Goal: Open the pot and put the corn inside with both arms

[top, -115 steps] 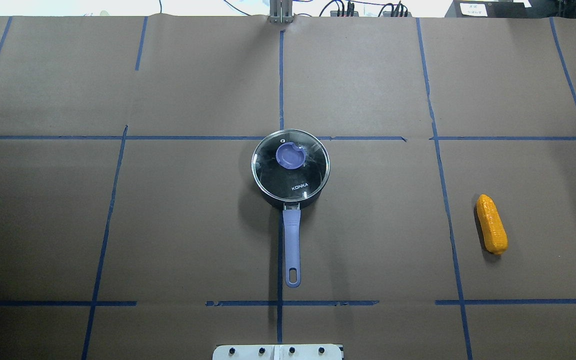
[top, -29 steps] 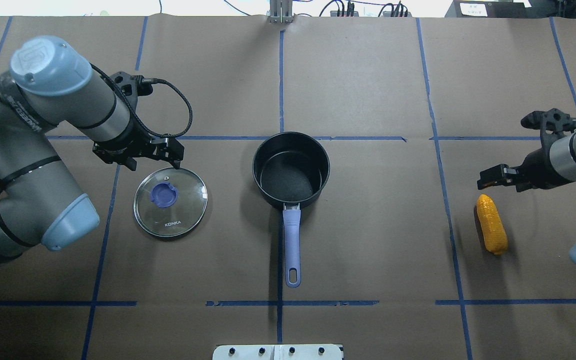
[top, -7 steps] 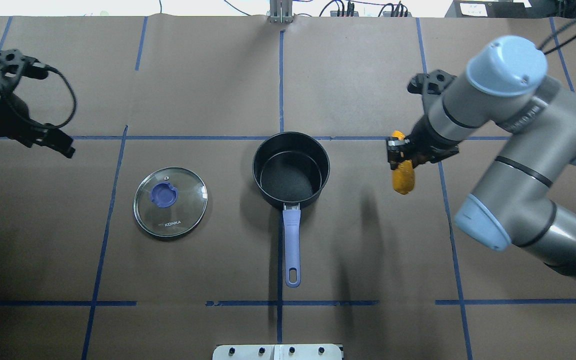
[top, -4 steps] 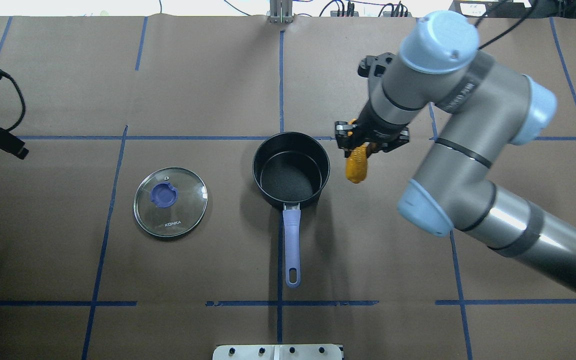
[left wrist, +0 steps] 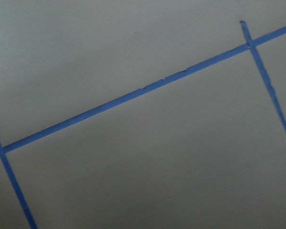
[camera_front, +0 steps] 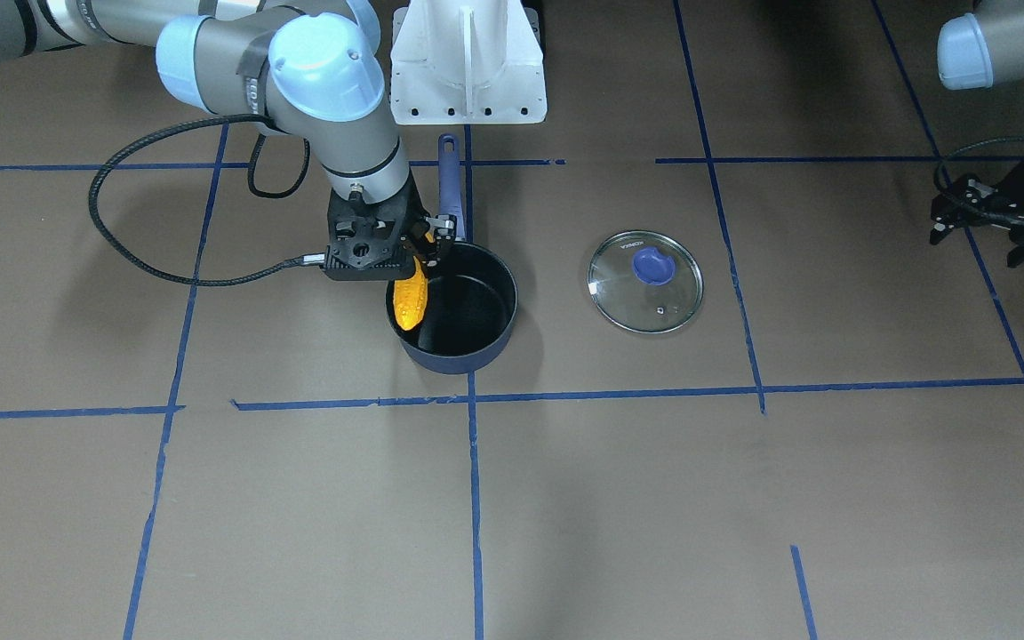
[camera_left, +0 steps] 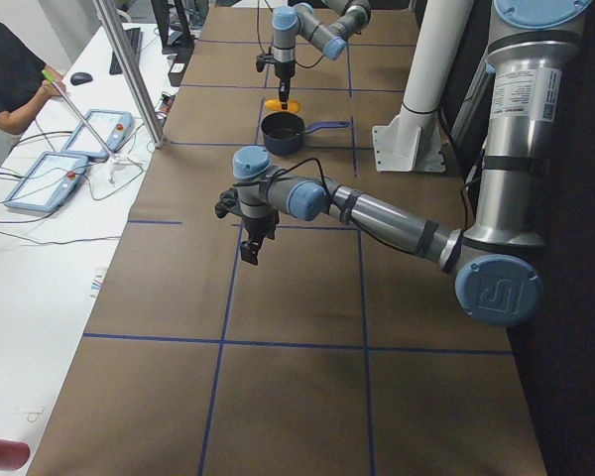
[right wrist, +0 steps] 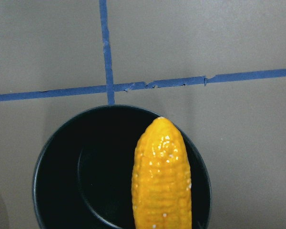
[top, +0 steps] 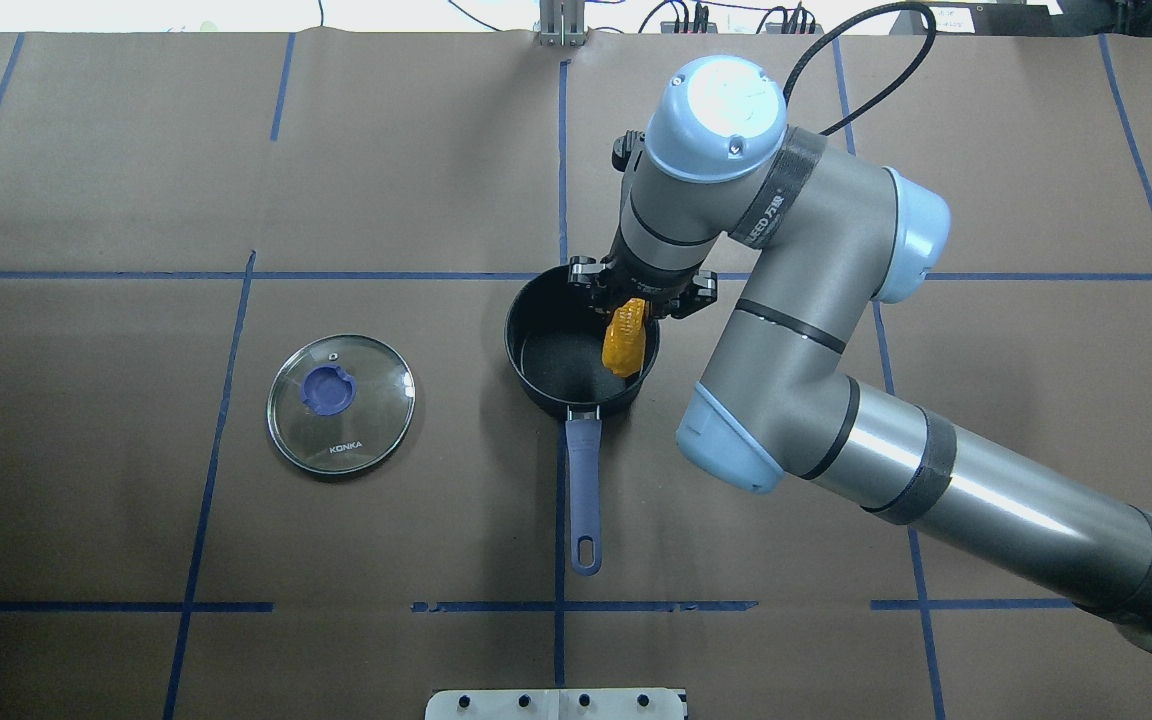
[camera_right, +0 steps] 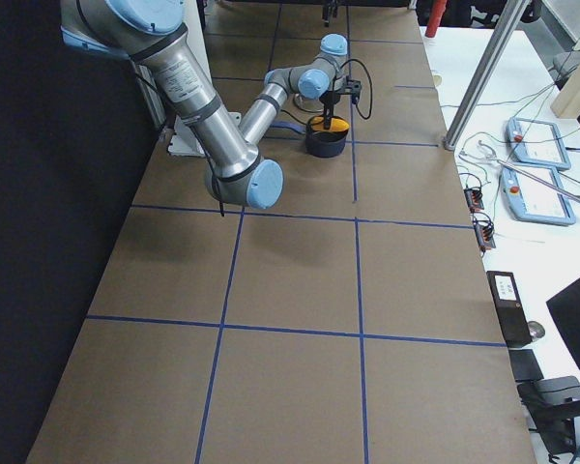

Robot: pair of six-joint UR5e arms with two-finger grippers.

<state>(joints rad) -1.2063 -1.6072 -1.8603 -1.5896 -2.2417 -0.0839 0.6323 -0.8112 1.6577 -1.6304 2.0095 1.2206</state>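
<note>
Brown paper covers the long table, divided into rectangles by blue tape lines. A white base mount stands at the robot's edge. A white side bench with teach pendants runs along the far edge, where a person stands.

The pot sits uncovered near the table's middle, dark blue outside and black inside. Its lavender handle points toward the robot. The glass lid with its purple knob lies flat on the paper, well apart on the robot's left.

The corn is a glossy yellow-orange cob with bumpy kernels. It hangs nearly level over the pot's opening, on its right half. The right gripper clamps the cob's middle between its jaws, leaving its ends sticking out on both sides of the fingers. The cob is still above the rim.

The left gripper hangs over bare paper far to the left, touching nothing. Its jaws are wide open.
</note>
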